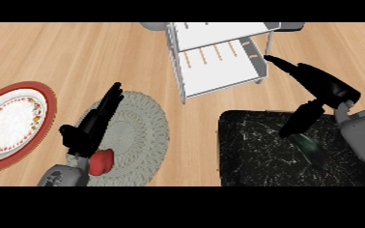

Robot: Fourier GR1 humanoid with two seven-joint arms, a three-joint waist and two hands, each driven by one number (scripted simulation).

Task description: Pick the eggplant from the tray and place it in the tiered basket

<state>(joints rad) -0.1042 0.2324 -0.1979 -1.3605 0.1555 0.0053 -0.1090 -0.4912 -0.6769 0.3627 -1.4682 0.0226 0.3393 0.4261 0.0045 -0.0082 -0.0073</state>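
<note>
Left hand: the left hand, lower left of the frame, rests open with fingers straight over a round woven mat, a red vegetable just below it.
Eggplant: the dark eggplant lies on the black tray at lower right, long axis running up-left to down-right.
Right hand: the right hand is nearest, spread open above the eggplant; its thumb seems to touch the stem end, though contact is unclear.
Tiered basket: the tiered basket stands at upper centre, up-left of the hand.
</note>
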